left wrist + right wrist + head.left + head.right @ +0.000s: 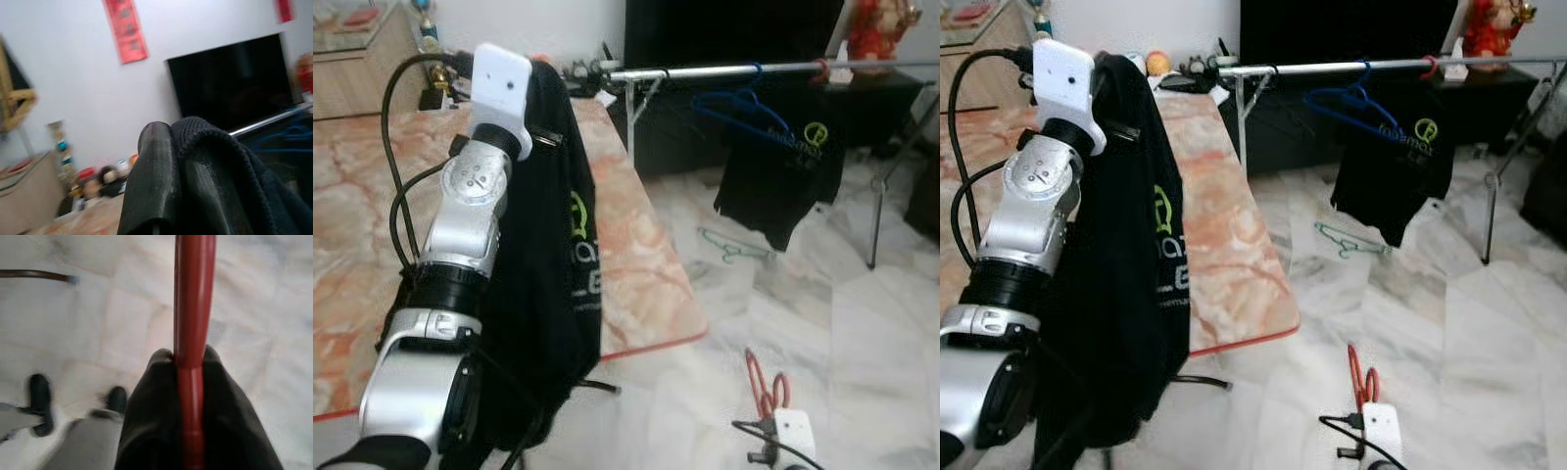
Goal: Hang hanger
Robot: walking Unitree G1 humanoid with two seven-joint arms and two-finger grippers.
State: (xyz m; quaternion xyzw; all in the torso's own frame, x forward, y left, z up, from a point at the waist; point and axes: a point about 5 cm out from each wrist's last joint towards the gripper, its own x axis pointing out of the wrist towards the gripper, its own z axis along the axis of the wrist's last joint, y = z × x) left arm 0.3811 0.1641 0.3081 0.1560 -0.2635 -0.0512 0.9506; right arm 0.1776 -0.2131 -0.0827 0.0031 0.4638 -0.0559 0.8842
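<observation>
My left arm is raised over the table. Its gripper (171,161) is shut on a black T-shirt (553,255) with a green logo, which drapes down past the table edge. One black finger (149,186) presses against the fabric. Low at the right, my right gripper (190,362) is shut on a red hanger (194,293), which stands upright above the floor (766,382). A metal clothes rail (724,70) runs across the back right. It carries an empty blue hanger (744,110), and another black shirt (778,186) hanging from a red hook near its far end.
A marble-topped table (636,255) lies at the left, with small items at its far end. A green hanger (734,247) lies on the tiled floor under the rail. A rack leg (876,215) stands at the right. A dark TV (724,29) is behind the rail.
</observation>
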